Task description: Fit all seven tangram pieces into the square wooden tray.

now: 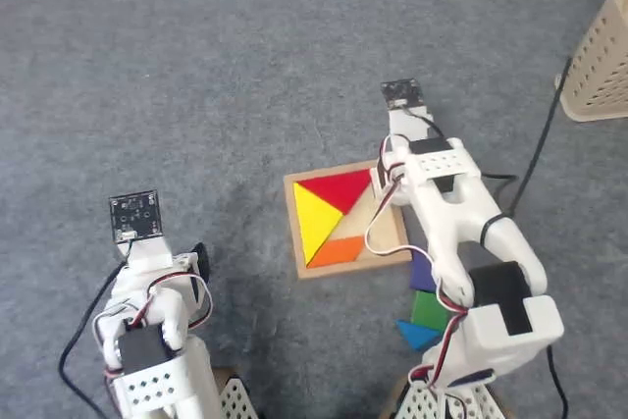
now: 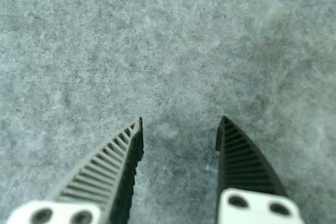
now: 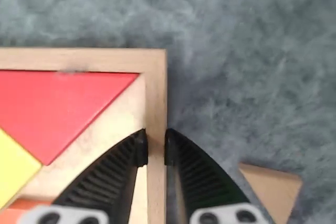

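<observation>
Right claw point(image 3: 156, 148) clenched on the tray point(image 3: 156, 87) rim.
Left claw point(image 2: 181, 119) hung released above the bench point(image 2: 157, 35); a red triangle point(image 3: 63, 103) lay inside the tray.

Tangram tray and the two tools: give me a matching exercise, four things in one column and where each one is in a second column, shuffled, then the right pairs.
Things
1. red triangle
2. green piece
3. right tool
4. left tool

Places
A. open above bare carpet
B. on the carpet, outside the tray
C. closed on the tray's wall
D. lying in the tray

Pairs: 1-D, 2-B, 3-C, 4-A
</observation>
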`<action>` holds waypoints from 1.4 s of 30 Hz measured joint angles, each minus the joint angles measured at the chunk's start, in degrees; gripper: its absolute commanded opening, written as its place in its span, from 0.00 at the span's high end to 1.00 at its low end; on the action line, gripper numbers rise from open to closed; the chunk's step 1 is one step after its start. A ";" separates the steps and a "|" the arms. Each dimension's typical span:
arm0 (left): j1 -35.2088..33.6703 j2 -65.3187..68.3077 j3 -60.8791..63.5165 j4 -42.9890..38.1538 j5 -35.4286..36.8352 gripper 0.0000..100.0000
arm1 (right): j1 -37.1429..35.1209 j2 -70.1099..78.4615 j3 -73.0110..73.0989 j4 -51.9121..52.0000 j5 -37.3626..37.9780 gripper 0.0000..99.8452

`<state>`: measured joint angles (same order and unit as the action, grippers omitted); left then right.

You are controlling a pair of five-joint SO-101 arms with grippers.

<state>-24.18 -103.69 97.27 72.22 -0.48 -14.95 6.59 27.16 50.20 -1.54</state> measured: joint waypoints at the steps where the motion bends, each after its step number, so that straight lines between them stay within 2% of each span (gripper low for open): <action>1: 0.00 0.00 0.00 0.00 0.00 0.78 | 0.53 0.00 0.00 -0.18 0.00 0.96; 5: 0.00 0.00 0.00 0.00 0.00 0.78 | 1.49 0.00 -0.88 0.53 0.00 0.81; 8: 0.00 0.00 0.00 0.00 0.00 0.78 | 0.53 0.00 -1.93 3.43 1.85 0.75; 11: 0.00 0.00 0.00 0.00 0.00 0.78 | -1.76 -0.88 -2.64 7.82 3.60 0.78; 16: 0.00 0.00 0.00 0.00 0.00 0.78 | -2.90 -8.09 -2.64 15.82 4.57 0.93; 19: 0.00 0.00 0.00 0.00 0.00 0.78 | -3.16 -14.59 -2.46 22.68 9.14 1.00; 23: 0.00 0.00 0.00 0.00 0.00 0.78 | -5.27 -24.18 4.40 29.27 19.16 0.98; 28: 0.00 0.00 0.00 0.00 0.00 0.78 | -6.15 -33.93 19.52 30.15 31.21 0.98; 36: 0.00 0.00 0.00 0.00 0.00 0.78 | -6.07 -35.08 27.69 29.98 39.12 0.98; 42: 0.00 0.00 0.00 0.00 0.00 0.78 | -6.15 -28.22 29.71 29.80 46.24 0.98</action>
<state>-24.18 -103.69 97.27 72.22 -0.48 -21.10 -21.63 56.88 80.00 44.70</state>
